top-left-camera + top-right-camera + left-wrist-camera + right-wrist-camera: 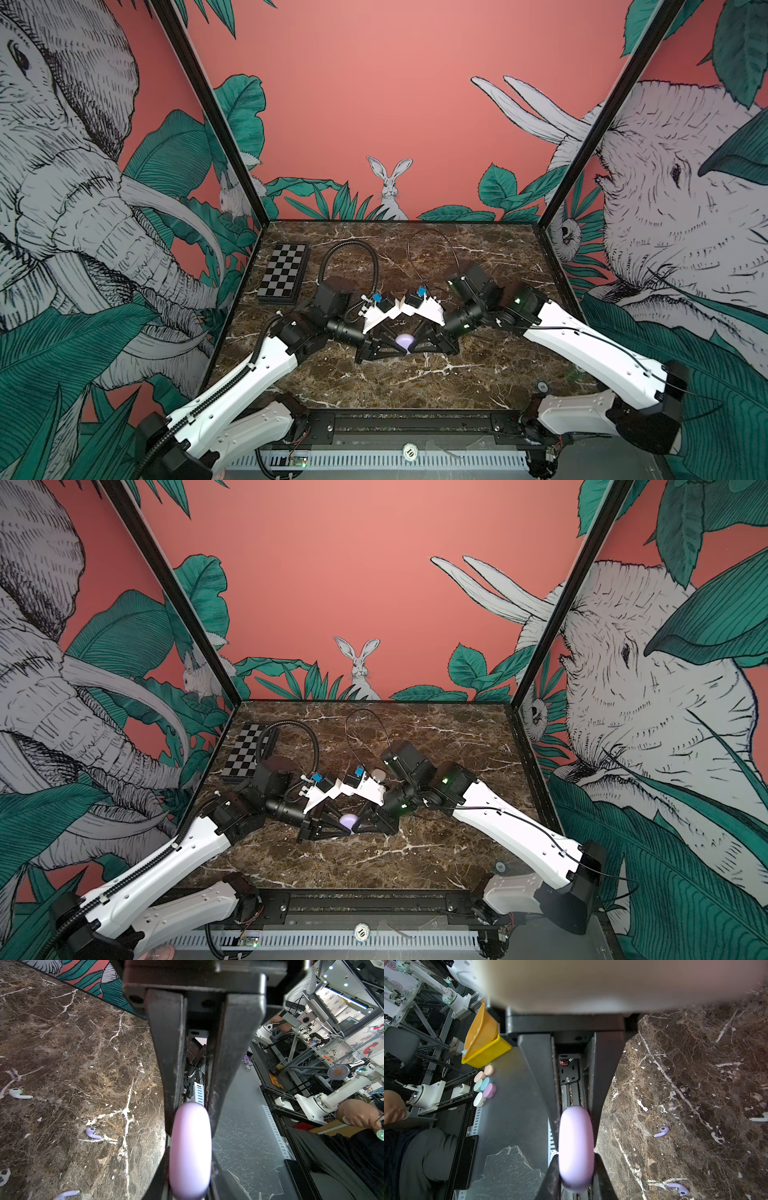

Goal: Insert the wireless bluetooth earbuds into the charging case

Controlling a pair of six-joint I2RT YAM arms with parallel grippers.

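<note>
The lilac charging case (405, 341) (348, 821) hangs above the middle of the marble table, held from both sides. My left gripper (190, 1126) is shut on the case (190, 1151), which is seen edge-on. My right gripper (576, 1138) is shut on the same case (576, 1147) from the opposite side. On the marble lie two lilac earbuds (92, 1132) (66, 1194), also seen as lilac earbuds (661, 1132) (678, 1187). A white earbud (17, 1093) (759, 1119) lies farther off. In both top views the arms hide the earbuds.
A checkerboard (284, 270) lies at the table's back left. A pale round object (378, 774) shows just behind the right wrist. Off the table's front edge are several coloured round cases (485, 1086), a yellow bin (483, 1043) and a person's hand (357, 1113).
</note>
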